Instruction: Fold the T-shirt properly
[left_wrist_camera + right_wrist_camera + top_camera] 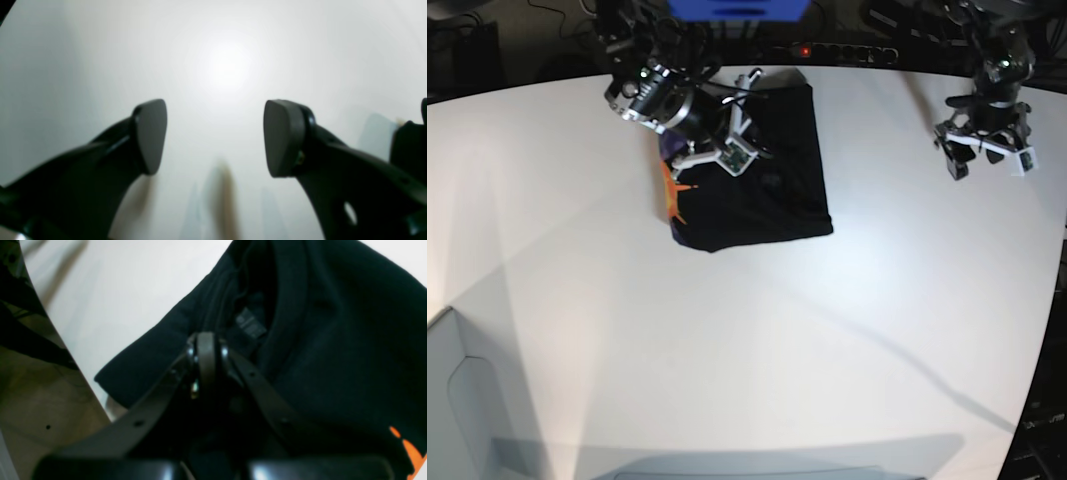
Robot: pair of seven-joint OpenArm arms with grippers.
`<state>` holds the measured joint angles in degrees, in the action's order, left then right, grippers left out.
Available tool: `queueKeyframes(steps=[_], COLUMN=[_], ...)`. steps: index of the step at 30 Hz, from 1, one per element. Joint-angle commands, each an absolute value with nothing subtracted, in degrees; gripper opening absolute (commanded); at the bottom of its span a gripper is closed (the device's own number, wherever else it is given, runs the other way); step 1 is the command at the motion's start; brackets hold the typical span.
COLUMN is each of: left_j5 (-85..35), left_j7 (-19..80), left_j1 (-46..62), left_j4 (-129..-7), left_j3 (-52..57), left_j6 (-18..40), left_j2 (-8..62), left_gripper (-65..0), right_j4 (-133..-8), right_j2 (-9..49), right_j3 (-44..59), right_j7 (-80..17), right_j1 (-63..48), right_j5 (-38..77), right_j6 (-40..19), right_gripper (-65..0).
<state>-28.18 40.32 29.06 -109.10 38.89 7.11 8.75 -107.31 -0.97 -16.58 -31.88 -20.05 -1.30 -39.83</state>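
Base view puts the T-shirt point(762, 175) at the far side of the white tabletop point(747, 340), already gathered into a compact dark block with its long axis running from the far edge toward you. An orange strip of print shows along the block's left side. Your right hand point(727, 135) sits directly over the far left part of that block, so the shirt lies right beneath it. Your left hand point(984, 150) hovers well apart from the shirt, over bare tabletop on the opposite side. The right arm is plainly the nearer one for any further fold.

Right wrist view shows the right hand point(206, 350) clenched, its two pads pressed together just at the collar region near the small tag point(250, 325). Whether a pinch of cloth is caught between them, you cannot tell from these pictures. Left wrist view shows the left hand point(215, 136) released, pads standing wide with only bare surface below.

The tabletop is smooth and glossy, with strong glare; cloth will likely slide on it. Ample free room lies in front of the shirt. Dark equipment and cables crowd the far edge behind it.
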Motion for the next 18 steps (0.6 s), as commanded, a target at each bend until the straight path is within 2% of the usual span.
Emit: queueKeyframes(steps=[1,7,12,18], left_j5=[-28.62,-28.62,-28.62,-28.62], left_j7=[39.16,39.16,39.16,39.16], left_j1=[29.23,30.02,30.11,30.20], left_j4=[-110.20,-110.73,-111.52,-111.69], left_j3=[39.08,40.57,40.66,40.75], left_j6=[7.25,7.25,7.25,7.25], left_j2=[9.54,9.19,9.45,9.19], left_gripper=[-21.3,-21.3,-21.3,-21.3], right_j4=[-109.32,-114.42,-114.51,-114.51], right_j2=[-1.36,-1.27,-0.75,-0.57], right_j3=[-16.84,-19.56,-23.25,-22.99], right_j7=[-30.46,-30.46,-30.55,-30.73], right_j1=[-20.26,-23.16,-24.22,-23.16], right_j5=[-0.31,-0.31,-0.31,-0.48], right_j6=[-40.00,-40.00,-40.00,-40.00], right_gripper=[-65.0,-65.0,-65.0,-65.0])
